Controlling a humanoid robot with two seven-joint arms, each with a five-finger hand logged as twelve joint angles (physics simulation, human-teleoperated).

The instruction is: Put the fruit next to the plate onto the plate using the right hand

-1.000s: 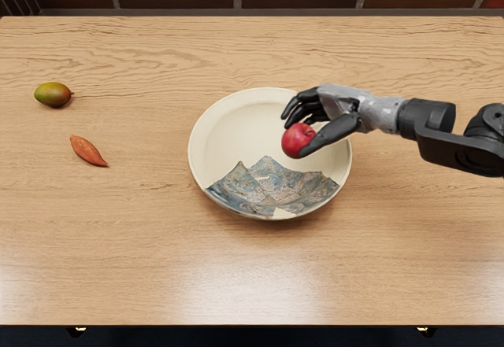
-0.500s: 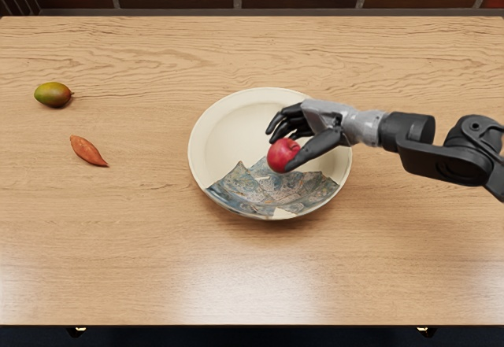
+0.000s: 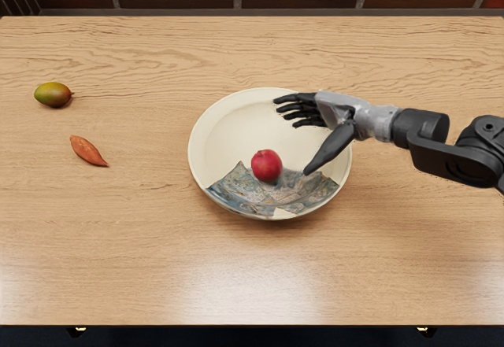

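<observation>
Head view. We log the red apple [image 3: 266, 164] at centre frame, lying inside the plate [image 3: 223, 119] at the upper edge of its patterned part. The right hand [image 3: 321, 117] hovers over the plate's right side, fingers spread and thumb angled down. It holds nothing and stands clear of the fruit. We judge the apple firm, smooth, fairly light and apt to roll. Best hold is across its widest girth, thumb opposing fingers. A mango [image 3: 53, 94] lies far left.
</observation>
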